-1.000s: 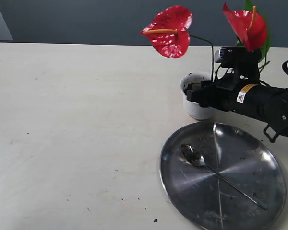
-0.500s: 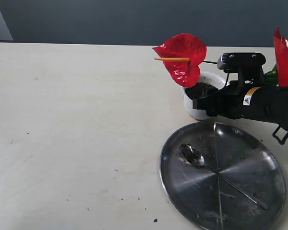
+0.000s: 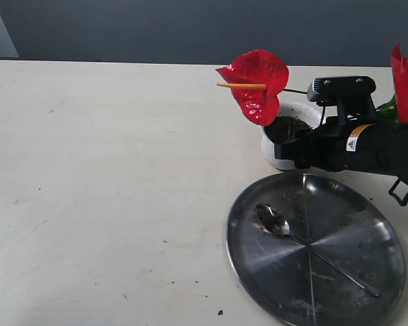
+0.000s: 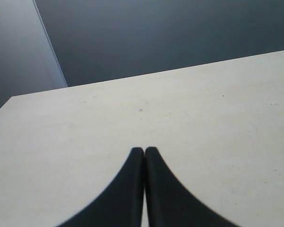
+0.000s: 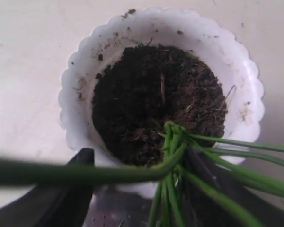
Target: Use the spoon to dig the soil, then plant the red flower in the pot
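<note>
The white scalloped pot (image 3: 280, 157) stands just behind the steel plate, filled with dark soil (image 3: 290, 125). In the right wrist view the soil (image 5: 151, 99) fills the pot (image 5: 78, 75), and the red flower's bunched green stems (image 5: 173, 142) rest at its near edge. One red bloom (image 3: 260, 81) leans out to the left above the pot. A second bloom (image 3: 406, 83) shows at the right edge. My right gripper (image 3: 285, 145) (image 5: 139, 163) sits open at the pot's near side, stems lying against one finger. The spoon (image 3: 280, 225) lies on the plate. My left gripper (image 4: 144, 150) is shut over bare table.
The large round steel plate (image 3: 384, 285) lies at the front right, with soil crumbs on it. Small specks of soil dot the pale table (image 3: 109, 190) to the left of the plate. A dark wall runs behind the table's far edge.
The flower has dropped lower and swung right, one bloom now hanging over the pot. The right arm shifted right and down slightly, uncovering the soil. Over the last half second little moved.
</note>
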`<move>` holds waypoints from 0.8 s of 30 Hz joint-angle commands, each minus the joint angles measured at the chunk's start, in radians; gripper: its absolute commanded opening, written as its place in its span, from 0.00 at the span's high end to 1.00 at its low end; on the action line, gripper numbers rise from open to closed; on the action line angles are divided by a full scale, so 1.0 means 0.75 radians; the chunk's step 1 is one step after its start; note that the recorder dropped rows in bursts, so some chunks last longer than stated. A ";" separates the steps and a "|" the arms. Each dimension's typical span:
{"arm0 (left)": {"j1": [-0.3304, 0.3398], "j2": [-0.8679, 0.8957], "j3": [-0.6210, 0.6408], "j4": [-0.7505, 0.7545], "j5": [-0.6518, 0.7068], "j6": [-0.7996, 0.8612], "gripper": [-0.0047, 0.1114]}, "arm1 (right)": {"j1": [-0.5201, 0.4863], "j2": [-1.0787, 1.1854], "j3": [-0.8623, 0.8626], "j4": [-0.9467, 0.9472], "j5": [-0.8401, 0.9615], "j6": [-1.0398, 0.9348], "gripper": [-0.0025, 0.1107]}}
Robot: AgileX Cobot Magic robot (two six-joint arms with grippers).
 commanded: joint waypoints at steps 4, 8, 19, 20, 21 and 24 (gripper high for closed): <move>-0.003 0.007 -0.004 -0.005 -0.009 -0.001 0.95 | -0.006 -0.005 -0.083 -0.002 0.312 0.015 0.49; -0.003 0.007 -0.004 -0.005 -0.009 -0.001 0.95 | -0.006 -0.005 -0.179 -0.002 0.398 -0.007 0.49; -0.003 0.007 -0.004 -0.005 -0.009 -0.001 0.95 | -0.006 -0.005 -0.277 -0.002 0.488 -0.041 0.49; -0.003 0.007 -0.004 -0.005 -0.009 -0.001 0.95 | -0.006 -0.008 -0.280 -0.002 0.487 -0.041 0.49; -0.003 0.007 -0.004 -0.005 -0.009 -0.001 0.95 | -0.006 -0.009 -0.287 -0.002 0.500 -0.041 0.49; -0.003 0.007 -0.004 -0.005 -0.009 -0.001 0.95 | -0.006 -0.020 -0.288 -0.002 0.522 -0.043 0.49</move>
